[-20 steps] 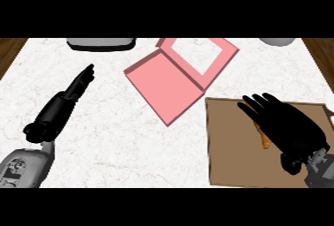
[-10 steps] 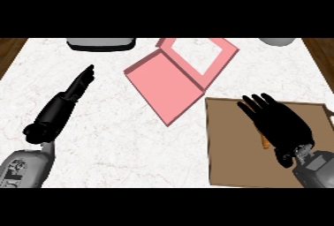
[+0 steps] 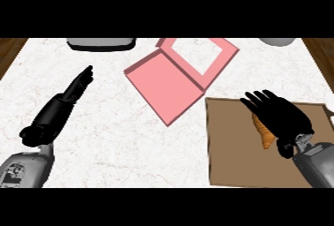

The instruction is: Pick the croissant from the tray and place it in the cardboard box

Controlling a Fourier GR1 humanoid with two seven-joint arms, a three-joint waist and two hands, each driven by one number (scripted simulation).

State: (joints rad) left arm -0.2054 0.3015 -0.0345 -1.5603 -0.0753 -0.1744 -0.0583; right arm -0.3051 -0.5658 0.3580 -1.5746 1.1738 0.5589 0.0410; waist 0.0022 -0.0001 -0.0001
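Right hand (image 3: 279, 117) – fingers spread, gripping nothing – covers part of the croissant (image 3: 262, 132) on the brown tray (image 3: 235, 150); left hand (image 3: 65, 99) extended flat.

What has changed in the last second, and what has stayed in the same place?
The right hand has moved a little toward the view's upper edge over the brown tray, uncovering more of the croissant beside it; whether its fingers touch the croissant cannot be told. Nothing is lifted. The left hand, open with straight fingers, the pink cardboard box and the tray have not moved.
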